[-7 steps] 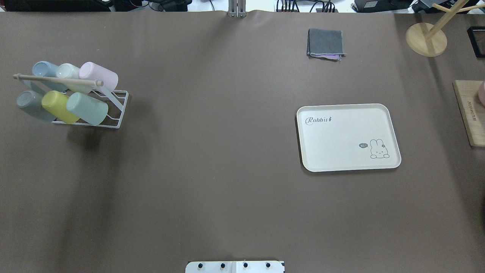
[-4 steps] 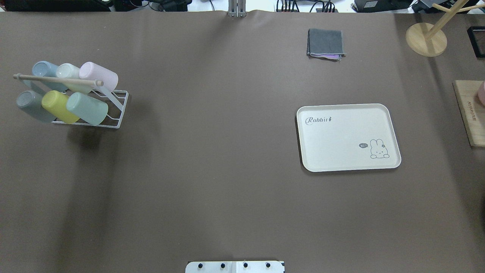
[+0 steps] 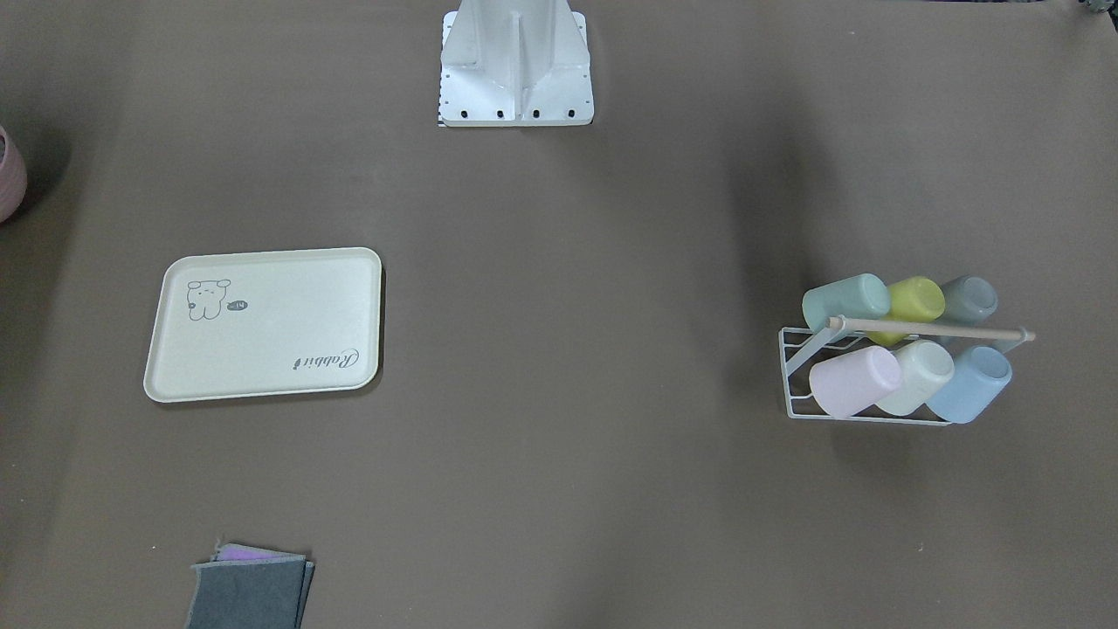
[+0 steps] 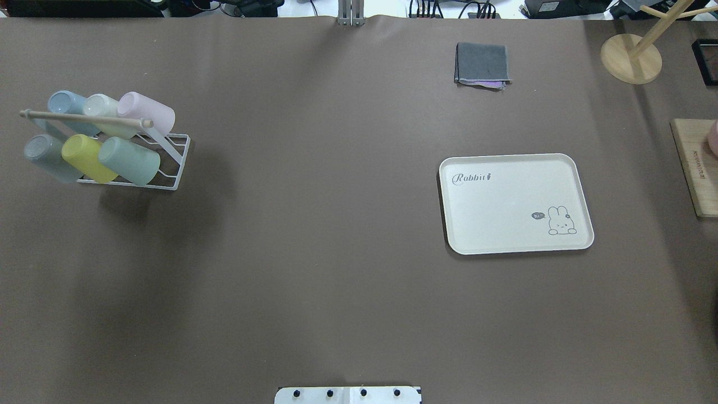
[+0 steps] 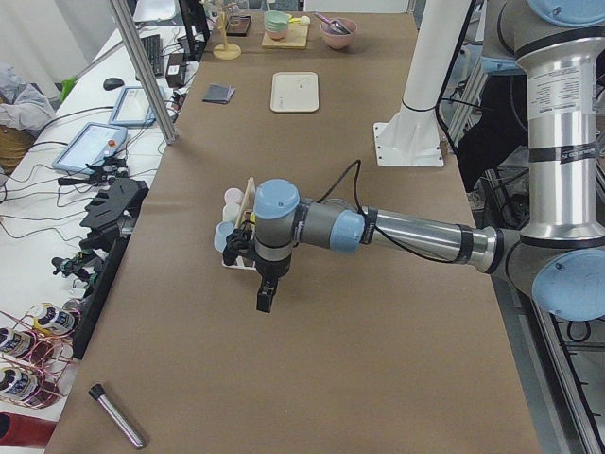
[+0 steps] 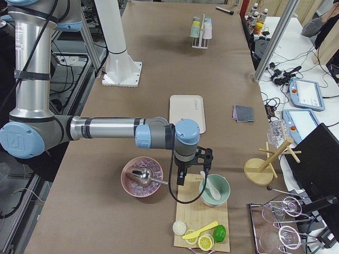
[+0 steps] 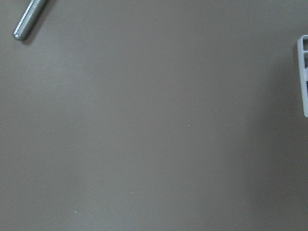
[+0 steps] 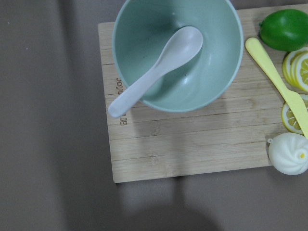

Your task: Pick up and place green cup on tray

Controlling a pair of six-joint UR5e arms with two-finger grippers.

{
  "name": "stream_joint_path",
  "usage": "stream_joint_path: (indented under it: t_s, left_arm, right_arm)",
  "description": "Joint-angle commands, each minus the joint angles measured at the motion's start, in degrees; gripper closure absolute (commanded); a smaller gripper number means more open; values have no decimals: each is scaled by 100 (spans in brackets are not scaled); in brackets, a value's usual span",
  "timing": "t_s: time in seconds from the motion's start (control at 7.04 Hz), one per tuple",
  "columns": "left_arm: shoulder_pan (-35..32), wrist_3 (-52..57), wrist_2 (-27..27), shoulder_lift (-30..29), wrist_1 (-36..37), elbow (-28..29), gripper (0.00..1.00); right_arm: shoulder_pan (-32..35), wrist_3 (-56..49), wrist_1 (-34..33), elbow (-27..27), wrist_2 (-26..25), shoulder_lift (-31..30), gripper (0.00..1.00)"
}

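The green cup (image 4: 130,160) is a mint tumbler lying tilted in the front row of a white wire rack (image 4: 184,160) at the table's left, next to a yellow-green cup (image 4: 84,158). It also shows in the front-facing view (image 3: 845,301). The cream tray (image 4: 516,203) lies flat and bare at the right, but at the left in the front-facing view (image 3: 262,323). My left gripper (image 5: 265,298) hangs over the table just beside the rack. My right gripper (image 6: 181,177) hangs over a wooden board, far from the tray. Both are open.
The rack holds several other cups under a wooden bar (image 4: 84,118). A folded grey cloth (image 4: 482,63) lies at the back. A wooden board (image 8: 192,144) carries a mint bowl (image 8: 178,53) with a spoon. A metal cylinder (image 7: 29,21) lies near the left gripper.
The cups, rack and tray have not moved. Only the soft shadow on the table below the rack has widened a little.
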Motion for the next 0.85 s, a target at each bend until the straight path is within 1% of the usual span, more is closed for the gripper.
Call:
stream_joint_path:
  t_s: [0.0, 0.14, 0.28, 0.43, 0.57, 0.71]
  left_arm:
    - [776, -3, 146, -447, 585, -562, 2]
    - [1319, -3, 1043, -613, 1137, -1044, 2]
    - [2020, -3, 1948, -1145, 2117, -1284, 2]
    - [2236, 6, 2253, -1255, 2657, -1678, 2]
    - [2682, 14, 2578, -1282, 2958, -1882, 2]
    - [3382, 23, 3477, -1483, 3823, -2180, 2]
  right_arm:
    - [2, -4, 16, 3, 59, -29, 0]
    - [20, 5, 16, 47, 76, -64, 0]
    - [20, 5, 16, 143, 42, -125, 0]
    - [20, 118, 16, 266, 67, -108, 0]
    - [-146, 989, 25, 493, 163, -4, 0]
    - [-591, 1589, 86, 678, 312, 84, 0]
